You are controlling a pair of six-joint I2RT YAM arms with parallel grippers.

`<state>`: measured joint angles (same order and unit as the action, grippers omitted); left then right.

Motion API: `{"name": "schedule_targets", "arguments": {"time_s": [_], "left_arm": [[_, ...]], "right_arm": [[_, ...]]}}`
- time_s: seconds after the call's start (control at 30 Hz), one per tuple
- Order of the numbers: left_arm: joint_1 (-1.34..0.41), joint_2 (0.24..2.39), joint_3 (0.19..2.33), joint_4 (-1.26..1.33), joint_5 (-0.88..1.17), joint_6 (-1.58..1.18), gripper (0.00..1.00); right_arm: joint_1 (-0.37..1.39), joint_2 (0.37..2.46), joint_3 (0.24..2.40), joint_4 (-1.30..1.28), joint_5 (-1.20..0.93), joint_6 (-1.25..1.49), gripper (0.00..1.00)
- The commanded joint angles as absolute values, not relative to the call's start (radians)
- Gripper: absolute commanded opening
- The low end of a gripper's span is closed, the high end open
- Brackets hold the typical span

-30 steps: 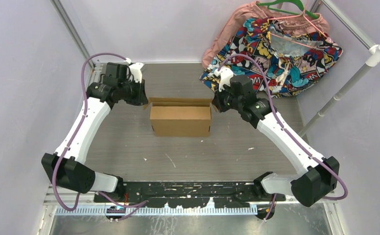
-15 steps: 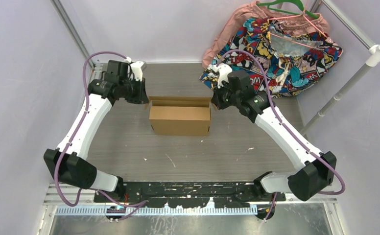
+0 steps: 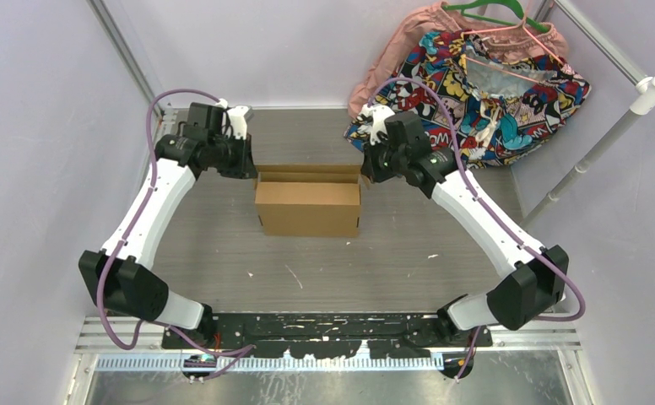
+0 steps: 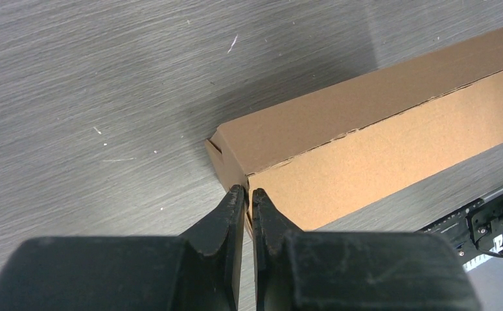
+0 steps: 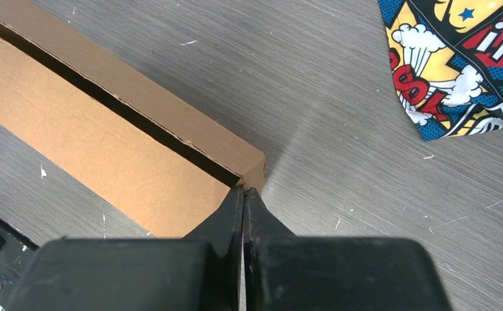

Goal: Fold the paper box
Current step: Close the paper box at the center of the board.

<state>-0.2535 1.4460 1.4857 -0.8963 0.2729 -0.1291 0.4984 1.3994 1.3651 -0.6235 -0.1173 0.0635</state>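
Tabletop [image 3: 223, 245]: left pincer [image 4: 249, 193], right pincer [image 5: 244, 192] at paper box [image 3: 307, 211] end corners.

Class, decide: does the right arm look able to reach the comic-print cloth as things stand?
Probably yes: the comic-print cloth lies close to the right pincer, only bare table between. The pincer is shut at the cardboard box's corner.

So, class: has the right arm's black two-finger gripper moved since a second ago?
Yes: the right gripper shifted left and away from its base, judged against the colourful comic-print cloth.
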Motion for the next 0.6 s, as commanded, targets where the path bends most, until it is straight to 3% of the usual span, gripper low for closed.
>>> {"name": "schedule_targets", "arguments": {"time_s": [0.0,0.57], "left_arm": [[-0.258,1.450,1.529,-0.888,0.305,-0.144,0.11],[-0.259,1.506,1.598,-0.930,0.320,-0.148,0.10]], "right_arm": [[0.505,1.410,1.440,-0.639,-0.142,0.088,0.01],[0.504,1.512,1.575,-0.763,-0.179,0.101,0.01]]}}
